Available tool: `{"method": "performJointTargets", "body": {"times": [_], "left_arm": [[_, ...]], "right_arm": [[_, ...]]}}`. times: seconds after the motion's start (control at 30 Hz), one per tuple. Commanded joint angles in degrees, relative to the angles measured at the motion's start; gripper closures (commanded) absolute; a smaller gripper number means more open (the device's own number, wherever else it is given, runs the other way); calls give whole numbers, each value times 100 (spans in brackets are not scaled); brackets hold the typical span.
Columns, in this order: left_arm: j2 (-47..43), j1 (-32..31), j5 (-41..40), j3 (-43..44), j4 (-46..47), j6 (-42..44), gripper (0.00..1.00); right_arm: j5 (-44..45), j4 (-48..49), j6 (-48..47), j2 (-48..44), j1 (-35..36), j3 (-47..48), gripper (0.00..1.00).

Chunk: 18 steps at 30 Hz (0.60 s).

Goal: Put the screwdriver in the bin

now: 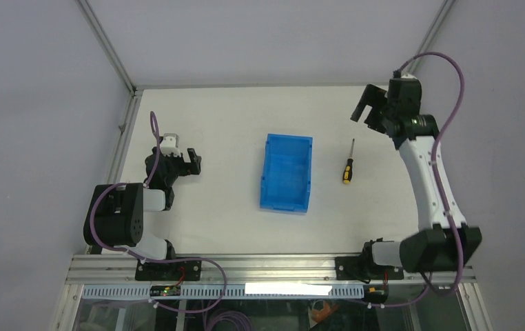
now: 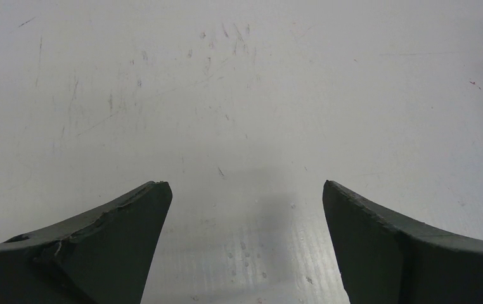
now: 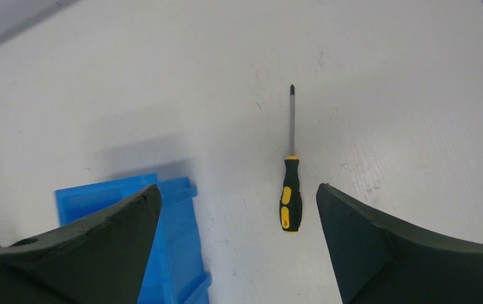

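Lying flat on the white bench (image 1: pixel 225 124), the screwdriver (image 1: pixel 348 162) sits near the right side of the blue bin (image 1: pixel 268 165), apart from it. Its shaft points toward the far edge and its black-and-yellow handle toward the arms. The right gripper (image 1: pixel 368 112) hangs beyond the screwdriver's tip, fingers spread wide and gripping nothing. Well left of the bin, the left gripper (image 1: pixel 192 160) sits low, likewise spread apart.

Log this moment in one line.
screwdriver: on table, right of bin, not held | bin: empty | right gripper: open, aimed at screwdriver | left gripper: open, empty
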Motion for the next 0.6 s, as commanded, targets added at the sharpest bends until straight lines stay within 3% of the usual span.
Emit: {"method": "performJointTargets", "body": {"times": [0.0,0.4,0.57], "left_arm": [[-81,-70,-68,113,342,-15,1],[-74,-72,-68,112,342,-15,1],[-74,-73,-67,112,343,-15,1]], "right_arm": [[-392,-1157,-424,1478,-209,561,7],[-170,-651,-467,3899,-219,429,26],[-37,-600,-529,4418,-212,437,42]]}}
